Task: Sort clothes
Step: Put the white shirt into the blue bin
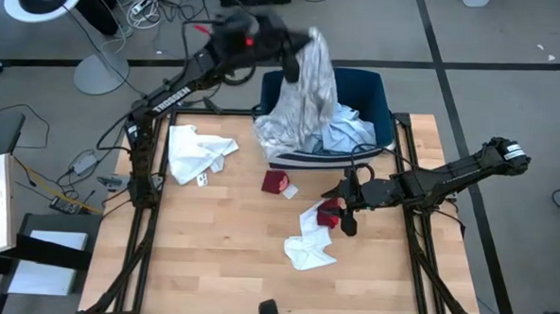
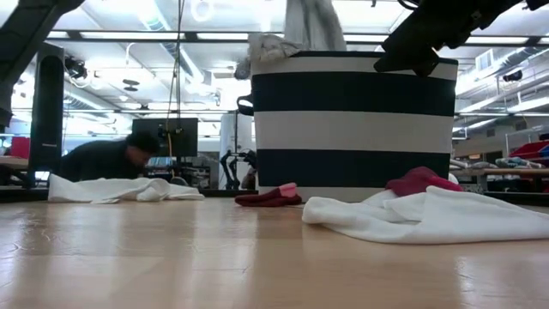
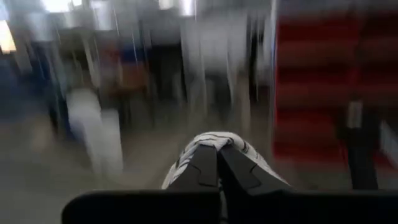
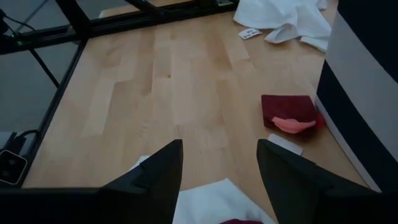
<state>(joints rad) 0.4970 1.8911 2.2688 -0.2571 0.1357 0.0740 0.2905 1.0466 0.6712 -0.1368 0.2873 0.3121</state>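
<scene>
The left gripper (image 1: 302,46), jaws clenched on a pale grey striped garment (image 1: 306,92), holds it lifted above the navy-and-white striped fabric bin (image 1: 381,109); next it likely must carry it clear to a pile. The right gripper (image 1: 346,212), jaws released, hovers over the small red cloth (image 1: 328,214) on a white garment (image 1: 309,242). Another white piece (image 1: 197,153) and a maroon cloth (image 1: 277,182) lie on the wooden bench (image 1: 219,258).

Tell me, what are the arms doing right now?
Left gripper shut, lifting grey-white patterned garment over navy striped bin. Right gripper open above white cloth.
</scene>
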